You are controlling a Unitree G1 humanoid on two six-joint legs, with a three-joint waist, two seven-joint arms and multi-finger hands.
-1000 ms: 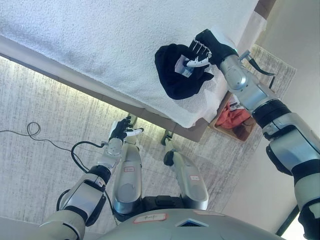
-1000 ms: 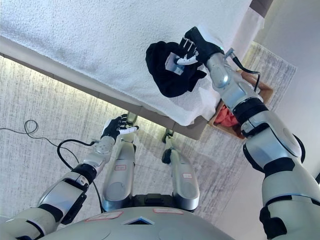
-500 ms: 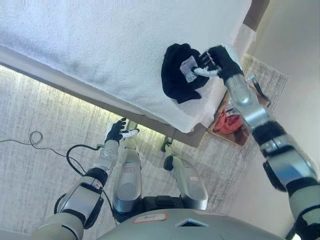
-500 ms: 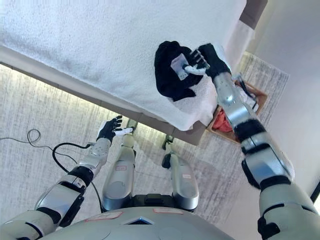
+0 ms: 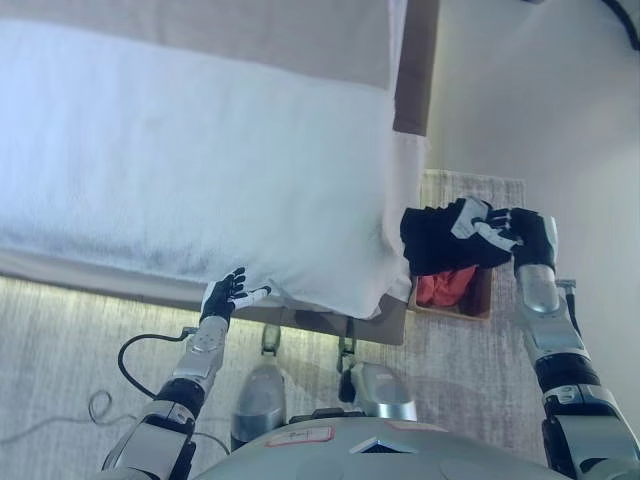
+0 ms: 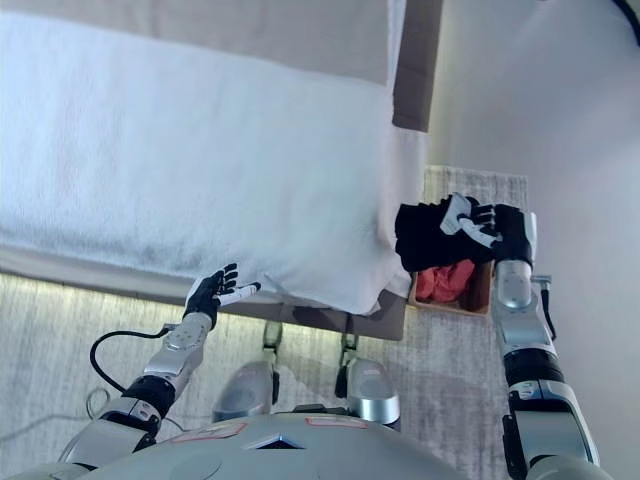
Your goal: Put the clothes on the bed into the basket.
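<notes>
The right hand (image 5: pixel 500 226) grips a black garment (image 5: pixel 437 240) with its fingers curled into the cloth, holding it off the side of the bed (image 5: pixel 200 170) and right above the basket (image 5: pixel 483 300) on the floor. A red garment (image 5: pixel 445 287) already lies in the basket. The carry looks nearly finished; the next move calls for lowering the cloth over the opening and loosening the fingers. The left hand (image 5: pixel 225 296) hangs with fingers spread and empty near the bed's lower edge.
</notes>
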